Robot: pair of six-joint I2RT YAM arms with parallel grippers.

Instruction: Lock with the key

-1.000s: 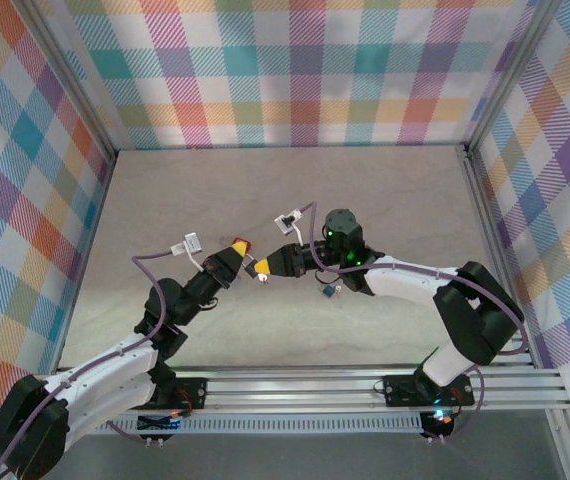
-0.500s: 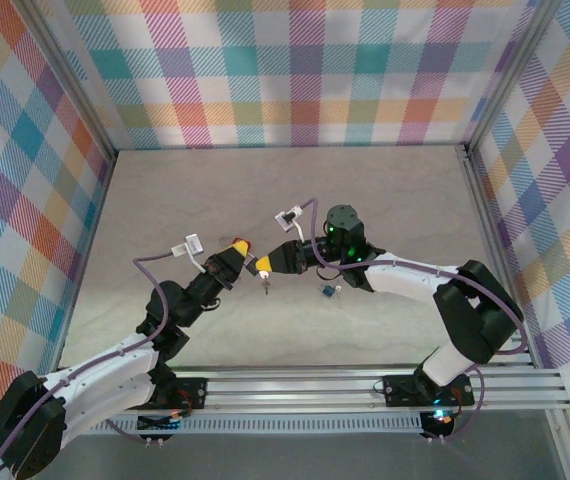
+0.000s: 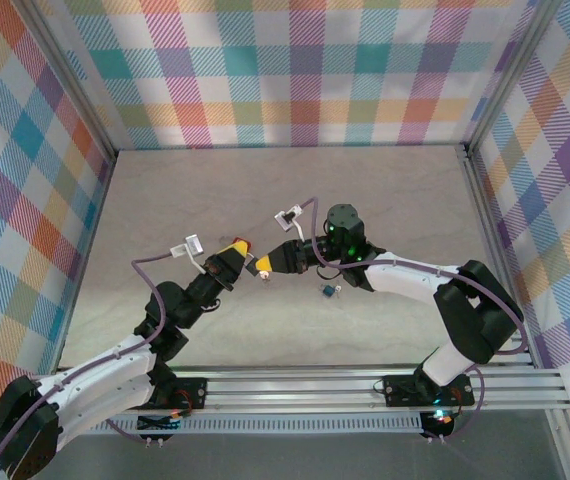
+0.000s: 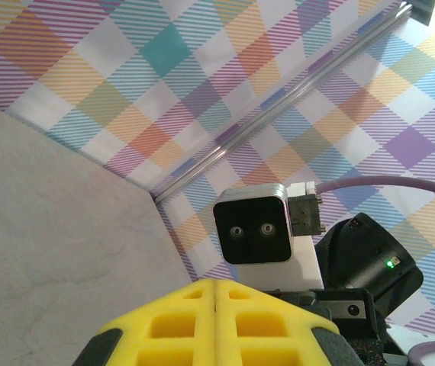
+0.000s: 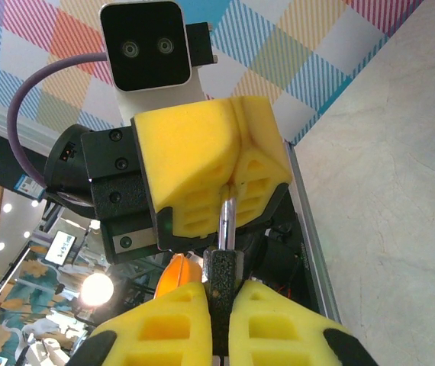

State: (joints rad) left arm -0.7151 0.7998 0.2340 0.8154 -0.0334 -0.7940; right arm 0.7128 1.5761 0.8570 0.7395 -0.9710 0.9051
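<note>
Compared with half a second earlier, the key (image 5: 227, 217) no longer dangles below the tip of the right claw (image 3: 262, 265) in the overhead view. It now sits drawn up close against that tip, and both arms are almost where they were.

From above, the two arms reach in from the bottom corners and meet near the centre of the frame over a pale counter (image 3: 385, 200) walled in bright plaid. The left claw (image 3: 238, 248) points up and to the right, and the right claw points left toward it, the two tips near each other.

In the right wrist view, that claw's yellow pads at the bottom edge are clamped on the key's dark head. The thin silver shaft stands upward, its end at the seam of the left claw's pads in the middle of the frame. The left claw's pads are pressed together, as its own wrist view also shows.

A red object (image 3: 241, 243) sits at the left claw's tip (whether it is gripped cannot be told). A small blue padlock (image 3: 327, 291) lies on the counter just below the right arm's wrist, right of centre.
</note>
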